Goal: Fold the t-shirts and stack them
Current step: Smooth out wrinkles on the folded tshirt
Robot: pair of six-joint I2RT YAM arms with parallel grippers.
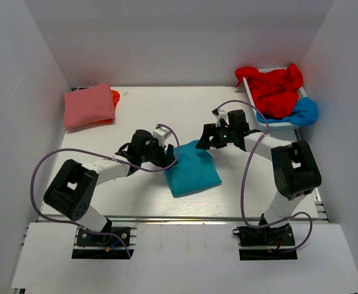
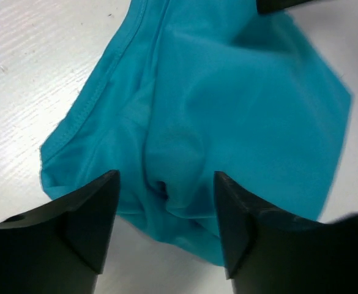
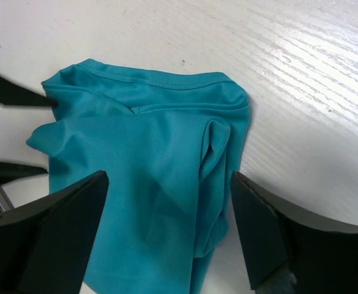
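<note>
While both arms lean in over the middle of the desk (image 1: 166,110), I see the teal t-shirt (image 1: 193,170) lying there as a folded, roughly square bundle, turned a little askew, its far edge under the two wrists. My left gripper (image 2: 166,184) sits at the shirt's far left corner with its fingers (image 2: 87,220) spread wide. A soft ridge of cloth rises between them, but nothing is clamped. My right gripper (image 3: 169,180) is at the far right corner, likewise wide apart, straddling a lengthwise fold of the shirt and grasping nothing.

From the wrist views I cannot say for sure whether either pair of fingertips touches the cloth or hangs just above it. The right wrist view shows a stitched hem running along the shirt's far edge, and the tips of the left fingers poking in at that corner.

At the far left of the desk a folded pink t-shirt (image 1: 89,105) lies on an orange one (image 1: 114,96), of which only a sliver shows at the right side. At the far right a red t-shirt (image 1: 275,86) is heaped in a white tray (image 1: 270,124) — a bright blue one (image 1: 304,112) spills out beneath it over the tray's near right edge
</note>
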